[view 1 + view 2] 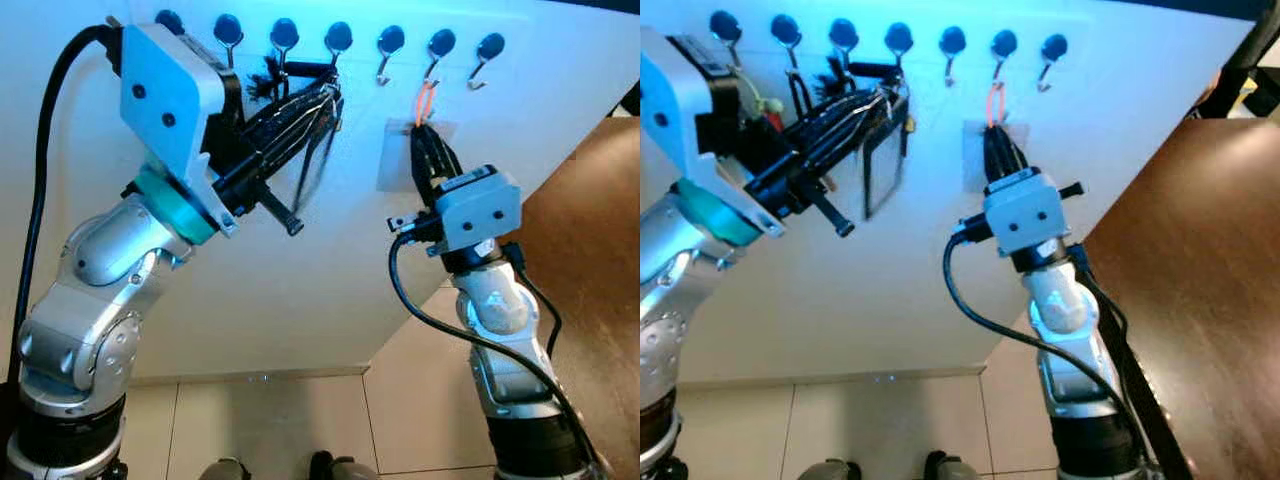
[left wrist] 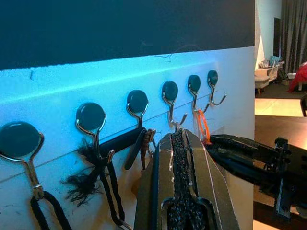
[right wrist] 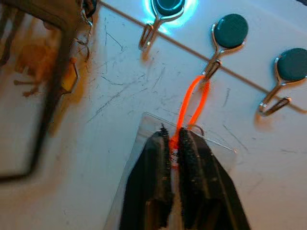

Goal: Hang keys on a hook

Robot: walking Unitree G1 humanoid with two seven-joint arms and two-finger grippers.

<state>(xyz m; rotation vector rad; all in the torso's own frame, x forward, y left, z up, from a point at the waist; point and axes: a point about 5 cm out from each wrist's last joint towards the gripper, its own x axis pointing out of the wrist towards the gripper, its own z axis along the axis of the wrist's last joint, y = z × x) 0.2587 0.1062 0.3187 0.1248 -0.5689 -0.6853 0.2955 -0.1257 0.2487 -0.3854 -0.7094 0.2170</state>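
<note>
Across the top of the white wall panel [image 1: 300, 260] runs a row of dark-capped hooks [image 1: 338, 38], and everything else is placed from that row. Below its left end rises the left arm, the biggest thing in view; its left gripper [image 1: 318, 105] reaches up just under the third and fourth hooks, its fingers pressed together with no visible gap, lying against dark cords and a black-framed tag [image 1: 883, 165] that hang there. Whether it grips any of these cannot be told. Below the row's right part stands the smaller right arm, with the right gripper [image 3: 173, 143] pointing up at a slant toward the wall under the sixth hook [image 3: 229, 32]. Its two black fingers [image 3: 194, 158] are nearly closed, pinching the lower end of an orange loop [image 3: 192, 103]. That loop's upper end lies over the sixth hook's metal bend. A clear plastic tag [image 1: 400, 155] lies flat on the wall just behind the fingertips, under the same hook.
</note>
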